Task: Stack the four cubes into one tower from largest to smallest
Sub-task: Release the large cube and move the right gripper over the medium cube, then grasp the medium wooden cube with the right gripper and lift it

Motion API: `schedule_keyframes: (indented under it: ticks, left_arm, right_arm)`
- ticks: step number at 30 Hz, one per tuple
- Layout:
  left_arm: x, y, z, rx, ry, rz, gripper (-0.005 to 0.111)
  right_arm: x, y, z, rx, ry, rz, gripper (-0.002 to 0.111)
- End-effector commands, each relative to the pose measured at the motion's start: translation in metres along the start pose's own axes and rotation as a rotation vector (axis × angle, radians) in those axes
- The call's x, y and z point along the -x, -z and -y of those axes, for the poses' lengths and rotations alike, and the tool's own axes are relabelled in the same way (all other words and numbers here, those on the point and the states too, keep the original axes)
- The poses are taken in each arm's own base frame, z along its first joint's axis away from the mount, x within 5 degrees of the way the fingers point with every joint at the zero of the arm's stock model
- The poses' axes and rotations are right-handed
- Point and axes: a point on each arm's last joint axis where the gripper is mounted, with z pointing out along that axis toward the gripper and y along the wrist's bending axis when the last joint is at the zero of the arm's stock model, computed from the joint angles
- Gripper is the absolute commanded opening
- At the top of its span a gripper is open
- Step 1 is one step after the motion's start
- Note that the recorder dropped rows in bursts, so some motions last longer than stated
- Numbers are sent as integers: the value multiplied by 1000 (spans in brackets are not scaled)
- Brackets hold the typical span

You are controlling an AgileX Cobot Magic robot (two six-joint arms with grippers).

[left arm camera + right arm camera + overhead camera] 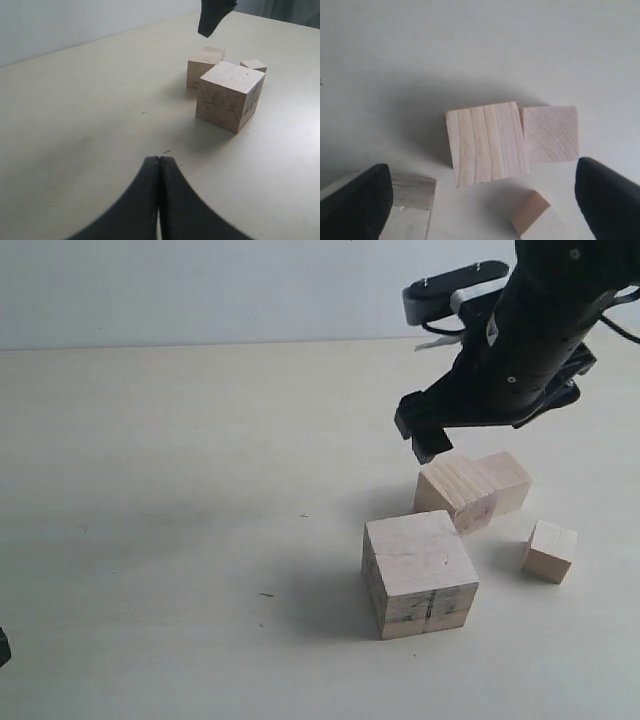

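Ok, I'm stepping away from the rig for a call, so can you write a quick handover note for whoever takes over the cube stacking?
Left tool: shut, empty, back from the cubes.
Right tool: open, empty, above the second-largest cube.
Cubes: all four sit on the table. In the exterior view the largest cube stands alone in front, and the third-largest cube touches the second-largest behind it. The smallest cube sits apart to the right.
Done: nothing stacked.
Left: second-largest onto largest, then third-largest, then smallest.

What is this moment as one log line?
stacking: not started | right tool: open, above second-largest cube | left tool: shut
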Motion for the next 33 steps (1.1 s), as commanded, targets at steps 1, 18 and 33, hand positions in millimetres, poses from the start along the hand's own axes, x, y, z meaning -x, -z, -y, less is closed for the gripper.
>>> schedule_keyframes:
  ticks: [1,18,33]
  left_arm:
    - [0,0,0,3,-3,9,0]
    - [0,0,0,3,-3,9,0]
    - [0,0,0,3,-3,9,0]
  right_arm:
    - [5,-26,1,9,39,-77,92]
    - [16,-77,9,13,50,-159,89]
    - [13,-93,7,25,49,-194,74]
